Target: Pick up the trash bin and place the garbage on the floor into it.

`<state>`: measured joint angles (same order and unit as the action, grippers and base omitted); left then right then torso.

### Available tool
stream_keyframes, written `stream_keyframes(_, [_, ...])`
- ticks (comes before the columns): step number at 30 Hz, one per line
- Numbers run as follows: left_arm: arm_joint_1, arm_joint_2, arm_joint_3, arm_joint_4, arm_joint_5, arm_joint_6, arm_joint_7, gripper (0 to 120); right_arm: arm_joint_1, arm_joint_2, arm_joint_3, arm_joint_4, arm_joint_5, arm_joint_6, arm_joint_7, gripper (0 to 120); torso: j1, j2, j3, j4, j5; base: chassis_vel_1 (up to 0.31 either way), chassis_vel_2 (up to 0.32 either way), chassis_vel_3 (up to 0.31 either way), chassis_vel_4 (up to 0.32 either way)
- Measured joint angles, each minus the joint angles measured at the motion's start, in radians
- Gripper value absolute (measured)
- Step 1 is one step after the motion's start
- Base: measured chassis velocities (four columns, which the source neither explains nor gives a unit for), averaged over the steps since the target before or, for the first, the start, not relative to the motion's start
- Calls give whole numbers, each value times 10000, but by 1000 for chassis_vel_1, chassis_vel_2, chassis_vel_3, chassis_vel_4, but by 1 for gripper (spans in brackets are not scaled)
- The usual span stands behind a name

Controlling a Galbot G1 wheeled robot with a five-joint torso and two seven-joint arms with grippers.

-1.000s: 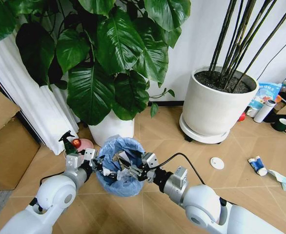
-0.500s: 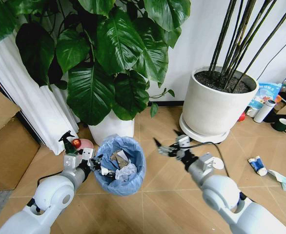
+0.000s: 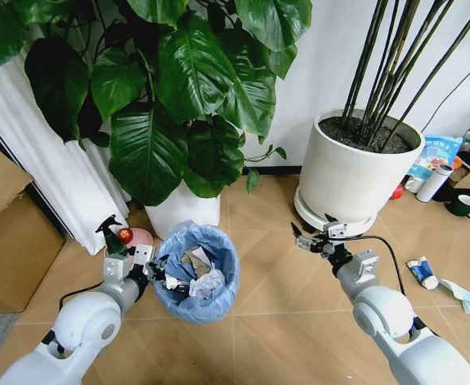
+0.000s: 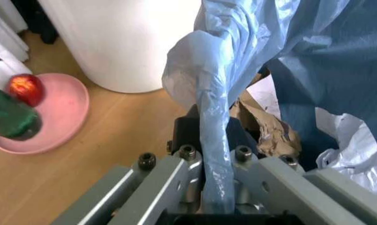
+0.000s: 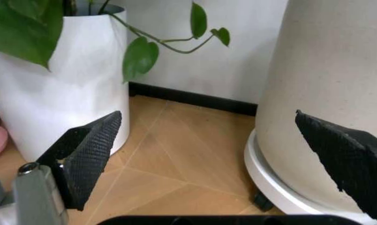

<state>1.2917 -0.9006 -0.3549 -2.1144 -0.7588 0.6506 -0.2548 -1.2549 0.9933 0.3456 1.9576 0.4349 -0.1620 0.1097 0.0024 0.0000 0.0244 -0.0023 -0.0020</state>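
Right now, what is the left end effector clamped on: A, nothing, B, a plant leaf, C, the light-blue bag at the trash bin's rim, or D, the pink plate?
C: the left end effector is shut on the light-blue bag at the rim of the trash bin.

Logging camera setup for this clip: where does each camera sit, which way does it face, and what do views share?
Head view: high on the robot, looking down at floor; both arms show, left pincer on the trash bin, right pincer open above floor.
Left wrist view: on the left arm, facing its pincer clamping the bin's blue bag.
Right wrist view: on the right arm, between open fingers, facing plant pots.
Shared: large white pot.
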Motion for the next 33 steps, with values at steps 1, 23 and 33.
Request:
stream_keyframes(1, [0, 0, 0, 0, 0, 0, 0, 0, 0, 0, 0, 0, 0, 0, 0, 100, 0, 0, 0, 0, 0, -88, -116, 117, 120])
stream_keyframes(23, [129, -101, 36, -69, 133, -11, 155, 0, -27, 184, -32, -228, 0, 47, -7, 100, -1, 0, -1, 0, -1, -246, -241, 235, 238])
stream_keyframes(33, [173, -109, 40, -106, 147, -16, 165, 0, -88, 256, -75, -260, -71, 61, -7, 100, -1, 0, 0, -2, 2, -265, -265, 271, 267])
